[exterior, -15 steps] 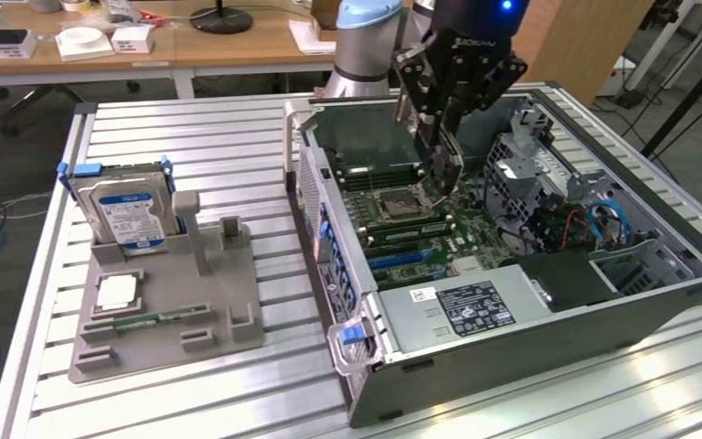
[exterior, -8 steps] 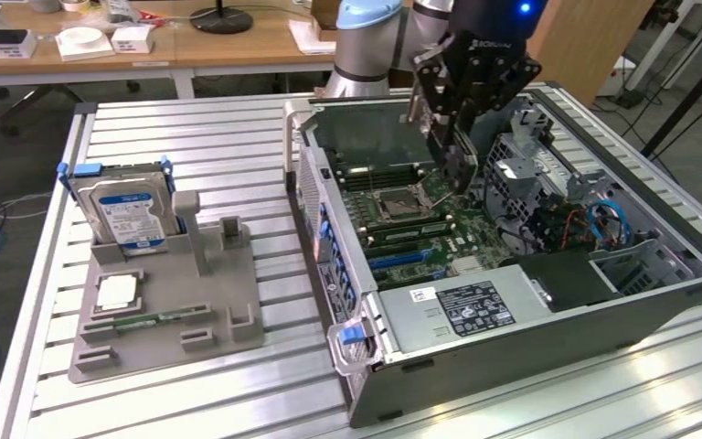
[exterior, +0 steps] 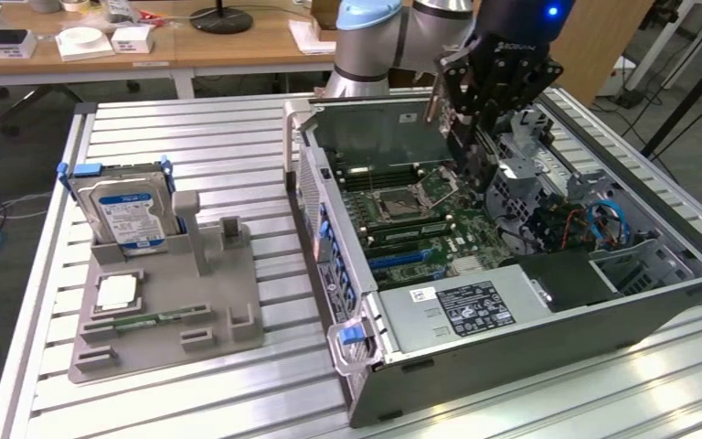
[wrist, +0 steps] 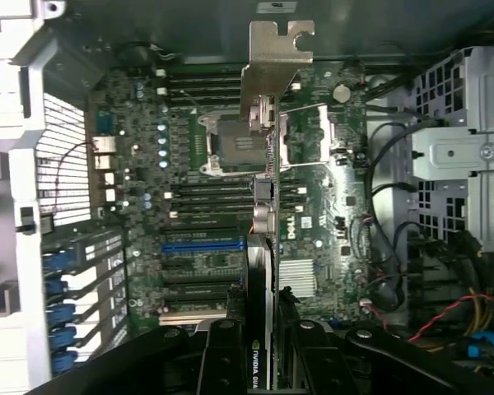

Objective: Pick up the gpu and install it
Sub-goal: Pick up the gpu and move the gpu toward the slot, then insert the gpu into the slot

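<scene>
Gripper: closed on the gpu, one finger on each flat face. The card is held on edge, and the wrist view looks straight down its thin edge. Its silver end bracket is at the end away from the gripper.

In the exterior view the gripper is lowered into the far part of the open computer case. It hangs over the motherboard, next to the CPU socket. The blue expansion slots lie nearer than the gripper.

The grey power supply fills the near end of the case. Blue latches line the case's left wall.

On the counter, left of the case, is a grey holder. A hard drive stands upright at the holder's far end. A narrow green memory stick lies flat near its near end.
</scene>
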Controlling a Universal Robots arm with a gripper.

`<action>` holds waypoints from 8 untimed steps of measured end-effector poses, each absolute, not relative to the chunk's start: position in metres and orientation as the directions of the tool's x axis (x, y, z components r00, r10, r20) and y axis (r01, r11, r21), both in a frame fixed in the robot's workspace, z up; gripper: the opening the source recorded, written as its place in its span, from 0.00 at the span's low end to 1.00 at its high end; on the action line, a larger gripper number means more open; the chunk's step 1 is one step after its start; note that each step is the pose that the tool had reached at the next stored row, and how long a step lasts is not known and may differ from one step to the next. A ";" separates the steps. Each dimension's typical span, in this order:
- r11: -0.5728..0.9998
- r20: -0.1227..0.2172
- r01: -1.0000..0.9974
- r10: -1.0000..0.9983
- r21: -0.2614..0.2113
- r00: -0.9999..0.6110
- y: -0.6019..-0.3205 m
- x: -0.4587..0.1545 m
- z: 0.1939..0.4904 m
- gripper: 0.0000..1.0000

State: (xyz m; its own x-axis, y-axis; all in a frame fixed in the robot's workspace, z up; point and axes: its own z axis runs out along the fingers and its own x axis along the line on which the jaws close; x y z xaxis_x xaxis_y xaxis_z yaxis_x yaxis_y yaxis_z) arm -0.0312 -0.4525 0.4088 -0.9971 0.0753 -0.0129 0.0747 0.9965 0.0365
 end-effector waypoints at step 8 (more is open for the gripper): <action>0.997 -0.013 0.075 0.075 0.036 -0.997 -0.452 -0.031 0.409 0.26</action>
